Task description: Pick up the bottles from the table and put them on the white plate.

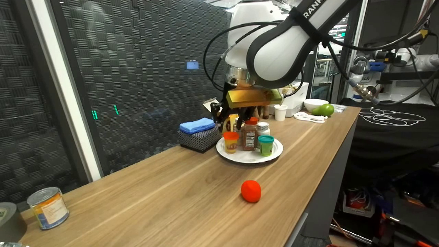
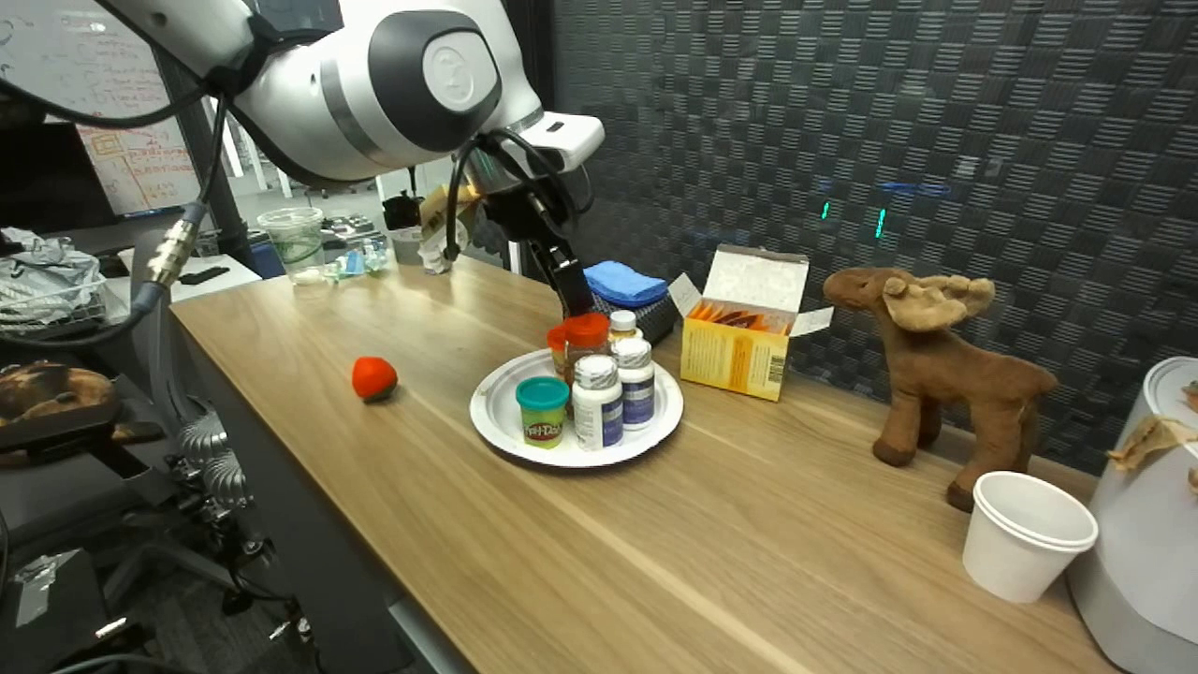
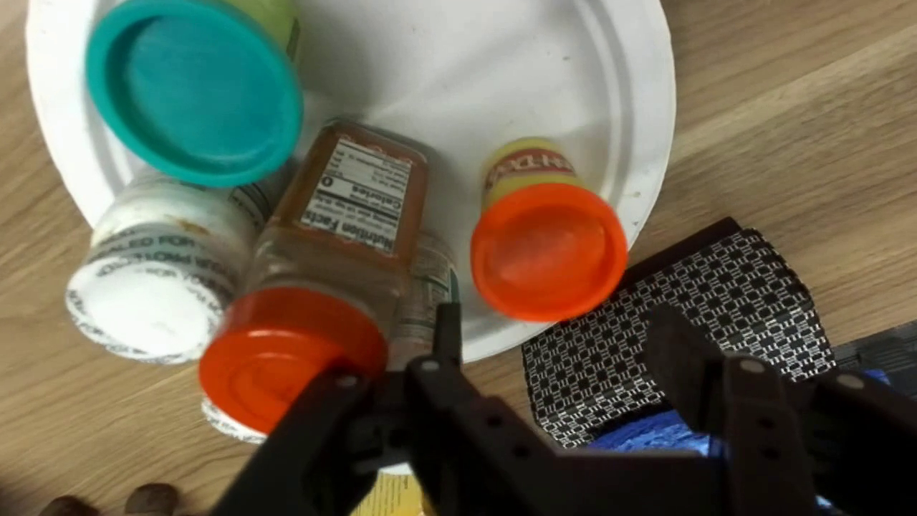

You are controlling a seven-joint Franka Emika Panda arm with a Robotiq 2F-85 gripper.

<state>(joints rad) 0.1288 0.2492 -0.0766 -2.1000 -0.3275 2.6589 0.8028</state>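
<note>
The white plate rests on the wooden table. It carries a reddish-brown bottle with a red lid, a short orange-lidded tub and a teal-lidded tub. Also on it, three bottles with white caps cluster at the side, one white bottle foremost; in the wrist view they are partly covered by the red-lidded bottle. My gripper is open just above the plate's edge, its fingers apart and nothing between them. One finger is close beside the red lid; contact cannot be told.
A patterned box with a blue cloth stands against the plate's far side. Beyond are a yellow box, a plush moose and paper cups. A red round object and a metal can sit apart.
</note>
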